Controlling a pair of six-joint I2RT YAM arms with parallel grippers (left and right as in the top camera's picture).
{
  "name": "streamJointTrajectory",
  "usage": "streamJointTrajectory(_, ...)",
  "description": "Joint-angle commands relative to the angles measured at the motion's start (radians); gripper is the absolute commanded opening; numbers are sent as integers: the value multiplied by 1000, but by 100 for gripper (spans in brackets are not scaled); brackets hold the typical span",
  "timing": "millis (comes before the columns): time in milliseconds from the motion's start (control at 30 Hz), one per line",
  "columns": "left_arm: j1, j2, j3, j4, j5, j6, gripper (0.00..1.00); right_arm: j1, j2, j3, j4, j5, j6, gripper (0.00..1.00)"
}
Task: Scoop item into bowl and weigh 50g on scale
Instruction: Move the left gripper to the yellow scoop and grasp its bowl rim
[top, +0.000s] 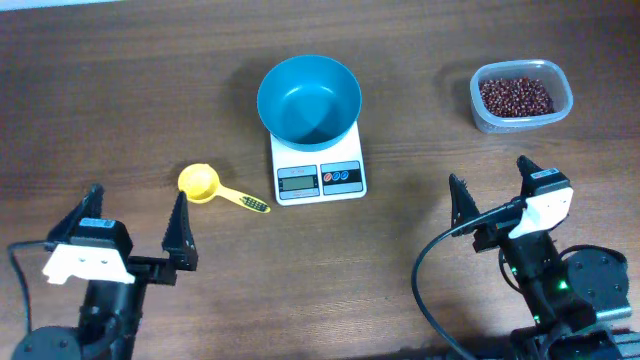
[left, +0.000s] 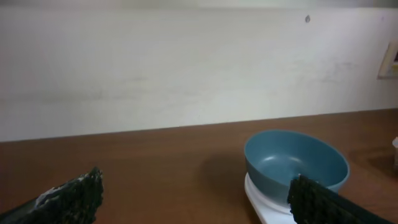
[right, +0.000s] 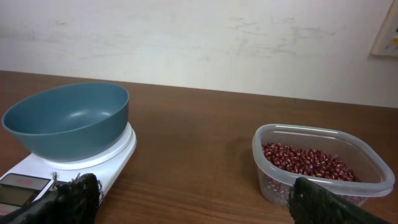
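- Left pincer (top: 138, 192) and right pincer (top: 488, 170) rise closest to the overhead camera at the lower edge, each with its two dark fingers spread wide and nothing between them.
- Beyond them on the wooden worktop (top: 120, 90), the white digital scale (top: 318, 160) sits near the middle, its grey display and two blue buttons towards the arms. The teal bowl (top: 308, 100) stands upright on its platform and looks empty.
- Just left of the scale, not touching it, lies a yellow scoop (top: 213, 189), cup to the left and handle pointing towards the scale.
- At the far right, well apart from the scale, a clear tub (top: 478, 112) holds the red-brown beans (top: 515, 97).
- From the left wrist, the spread fingers (left: 71, 198) frame the lower corners. The bowl on the scale stands ahead to the right, before a pale wall (left: 186, 68).
- From the right wrist, the fingers (right: 323, 204) likewise stand wide apart. The bowl and scale are at the left, and the tub of beans is at the right, well apart from them.
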Motion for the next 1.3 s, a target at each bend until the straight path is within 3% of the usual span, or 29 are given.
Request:
streamJointTrajectory(0,6,56,90,-27,11,-10,99,6,-10,-5,-5,-10,1,99)
streamJointTrajectory(200,6,322,333,-166,11,-10,99,6,-10,-5,-5,-10,2,99)
streamJointTrajectory(533,6,928,966,-763,54,-10,99,6,-10,-5,-5,-10,2,99)
streamJointTrajectory(700,6,1055,977,-868,197,-10,99,6,-10,-5,-5,-10,2,99)
streamJointTrajectory(800,6,1120,977,-875,421,-10,99,6,-10,-5,-5,-10,2,99)
streamJointTrajectory(867,6,1145,977,-873,486,-10,99,6,-10,-5,-5,-10,1,99)
streamJointTrajectory(1033,6,1211,977,-865,443,-12,99,6,-10,-5,-6,-10,2,99)
streamJointTrajectory(1100,6,1253,977,-896,160,-238,99,6,-10,-5,-5,-10,2,99)
streamJointTrajectory(1167,6,1280,977,-927,-4,-415,99,6,-10,-5,-5,-10,2,99)
streamJointTrajectory(1267,6,1329,977,-932,-65,-565,99,6,-10,-5,-5,-10,1,99)
